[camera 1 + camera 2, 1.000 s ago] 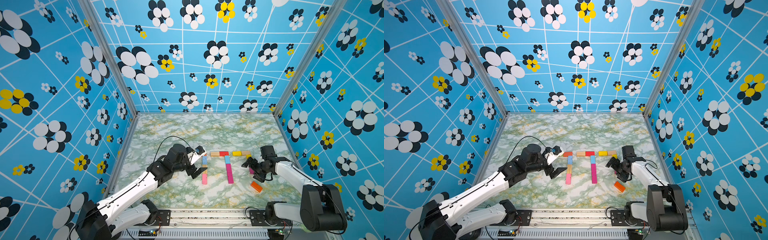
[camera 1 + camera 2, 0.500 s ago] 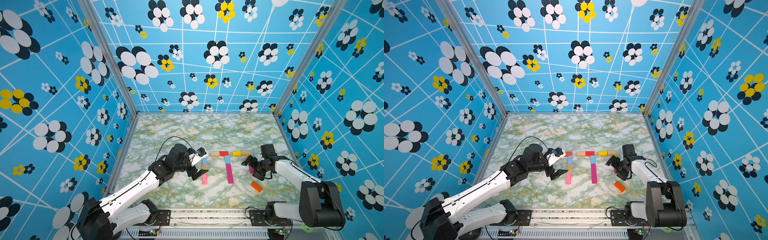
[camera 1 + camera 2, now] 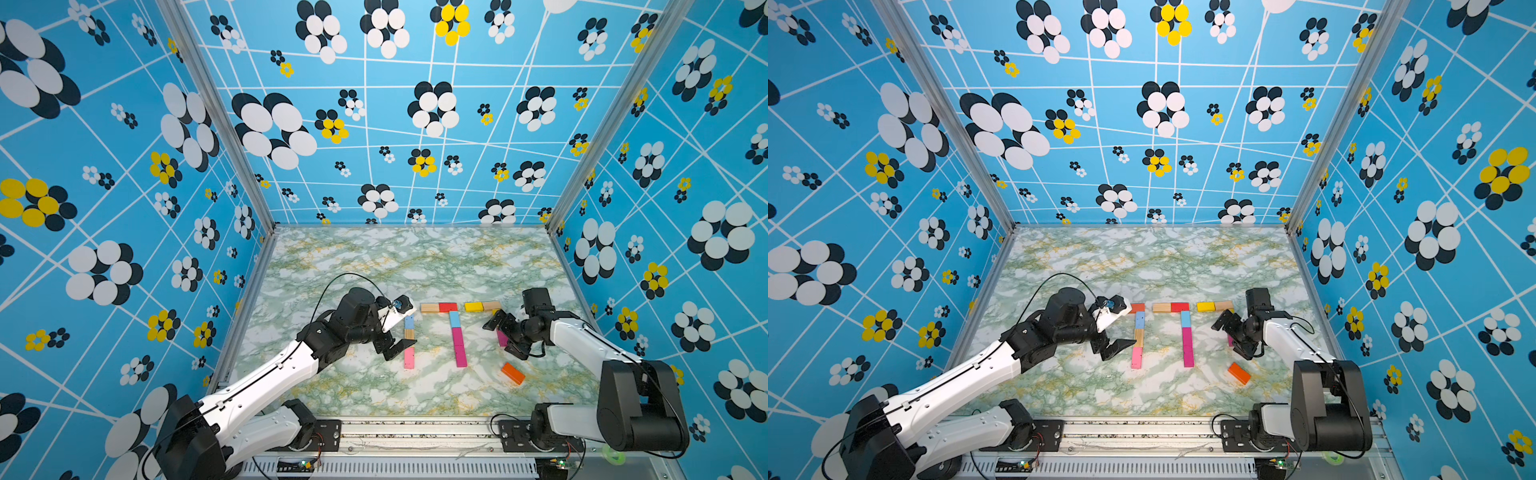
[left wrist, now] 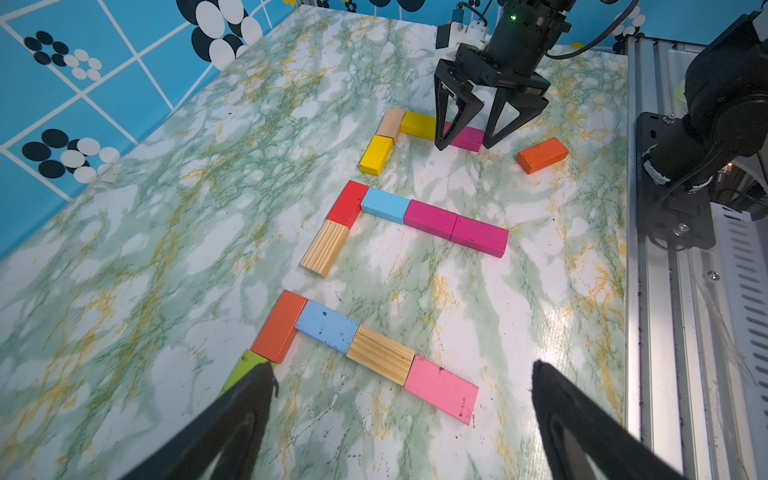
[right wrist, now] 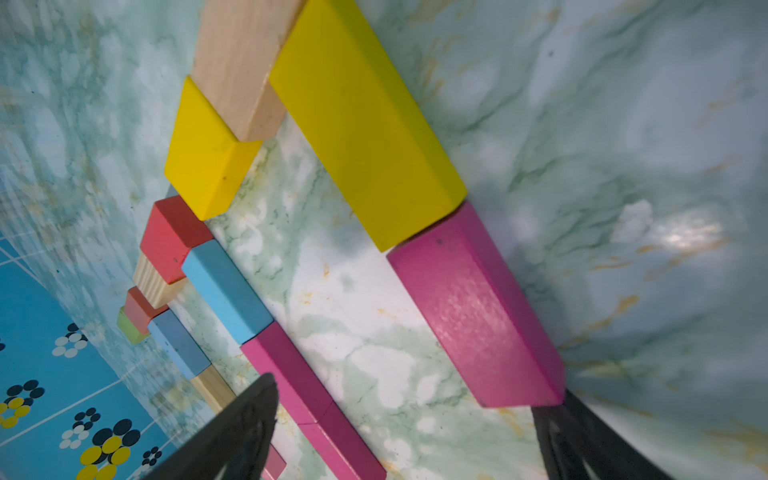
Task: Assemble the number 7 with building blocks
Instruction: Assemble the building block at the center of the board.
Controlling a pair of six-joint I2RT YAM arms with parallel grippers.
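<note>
Three block figures lie on the marble table (image 3: 374, 270). The left 7 (image 4: 380, 359) has a green-orange bar and a blue, wood and pink stem. The middle 7 (image 3: 458, 345) has a wood-red bar and a light blue and magenta stem. At the right, a yellow-wood bar (image 3: 482, 306) meets a yellow block and a magenta block (image 5: 478, 307). My left gripper (image 3: 407, 328) hovers open over the left stem, holding nothing. My right gripper (image 4: 465, 143) stands open at the magenta block, whose near end lies beside one finger (image 5: 557, 419).
A loose orange block (image 3: 513, 372) lies tilted near the front right, close to the right arm. Blue flowered walls enclose the table on three sides. A metal rail (image 3: 415, 432) with both arm bases runs along the front edge.
The left gripper has edged slightly to the right above the left figure. The right gripper has barely shifted. Both stay open and no block has moved.
</note>
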